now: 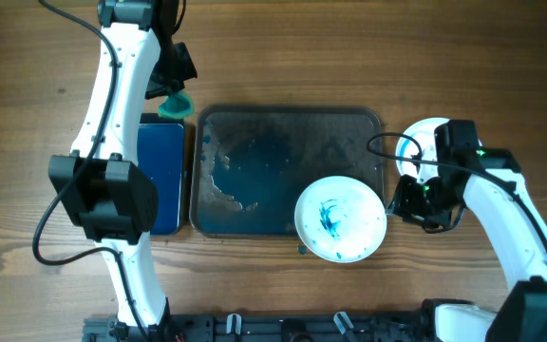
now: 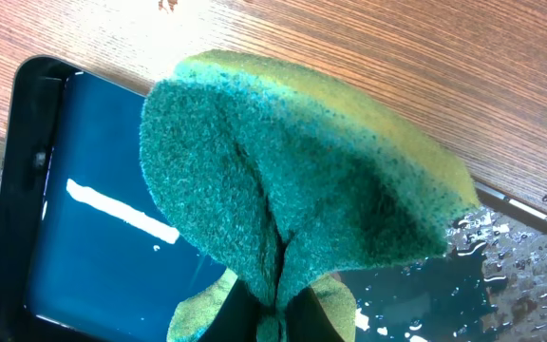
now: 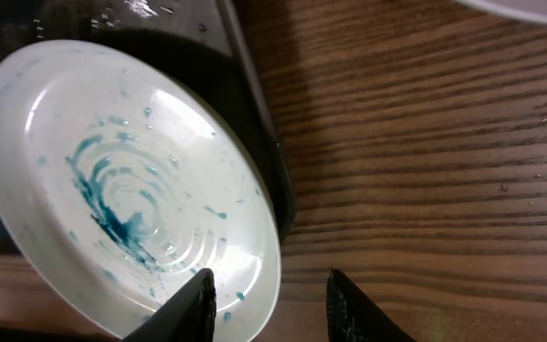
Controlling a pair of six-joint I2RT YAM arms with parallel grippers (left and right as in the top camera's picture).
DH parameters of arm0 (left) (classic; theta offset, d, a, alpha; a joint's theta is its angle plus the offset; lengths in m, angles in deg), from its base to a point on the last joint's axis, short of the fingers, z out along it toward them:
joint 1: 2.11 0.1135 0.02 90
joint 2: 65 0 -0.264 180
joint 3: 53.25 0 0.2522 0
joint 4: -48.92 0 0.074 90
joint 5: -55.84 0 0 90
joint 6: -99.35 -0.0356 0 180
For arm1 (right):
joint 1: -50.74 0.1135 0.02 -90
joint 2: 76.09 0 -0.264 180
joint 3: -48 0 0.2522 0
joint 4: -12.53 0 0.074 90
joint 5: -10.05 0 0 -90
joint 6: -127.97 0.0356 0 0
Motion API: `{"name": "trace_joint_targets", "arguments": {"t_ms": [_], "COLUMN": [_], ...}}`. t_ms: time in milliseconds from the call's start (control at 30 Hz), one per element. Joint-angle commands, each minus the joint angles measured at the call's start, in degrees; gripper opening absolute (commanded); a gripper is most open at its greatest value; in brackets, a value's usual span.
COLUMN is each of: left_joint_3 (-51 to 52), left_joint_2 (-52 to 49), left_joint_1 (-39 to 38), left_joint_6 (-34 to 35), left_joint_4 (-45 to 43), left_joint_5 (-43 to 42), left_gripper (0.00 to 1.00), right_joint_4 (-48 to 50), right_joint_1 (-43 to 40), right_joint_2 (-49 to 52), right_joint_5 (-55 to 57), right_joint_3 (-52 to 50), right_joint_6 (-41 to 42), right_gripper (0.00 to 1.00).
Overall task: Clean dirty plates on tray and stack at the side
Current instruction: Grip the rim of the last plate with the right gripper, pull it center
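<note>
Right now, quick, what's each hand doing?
Left hand: closed on the green sponge.
Right hand: open, at the rim of the smeared plate.

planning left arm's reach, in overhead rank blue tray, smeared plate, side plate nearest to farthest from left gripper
1. blue tray, right beside the left gripper
2. smeared plate, at the grey tray's right corner
3. side plate, far right, off the tray

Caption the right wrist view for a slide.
Open right gripper at the edge of a blue-streaked plate overhanging the tray rim.
</note>
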State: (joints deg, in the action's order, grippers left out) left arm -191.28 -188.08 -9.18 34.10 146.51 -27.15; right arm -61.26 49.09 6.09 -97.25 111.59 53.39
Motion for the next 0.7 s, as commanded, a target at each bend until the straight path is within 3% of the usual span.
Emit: {"name": "trace_joint_targets", "arguments": {"t_ms": [0,300,667], "left_joint_3": [-1.3,-1.3,-1.3], "left_joint_2": [1.8,1.8,1.8], "left_joint_1": [-0.2,-0.2,-0.2], "left_joint_6": [-0.3,-0.3,-0.3], "left_joint_4": [-0.3,-0.3,-0.3], "left_joint_5": [-0.1,-0.1,-0.1], "left_gripper": [0.04,0.04,0.04], "right_joint_4": [0.3,2.9,7.3], "right_joint_1": [0.2,0.4,1.1], "right_joint_2": [4.1,7.3,7.3], "right_joint_5": [1.0,-0.7,-4.3], "right_joint_3": [-0.9,-2.3,-4.2], "right_joint_6": [1.2,-1.9,-3.3], "right_gripper": [0.39,0.27,0.21]}}
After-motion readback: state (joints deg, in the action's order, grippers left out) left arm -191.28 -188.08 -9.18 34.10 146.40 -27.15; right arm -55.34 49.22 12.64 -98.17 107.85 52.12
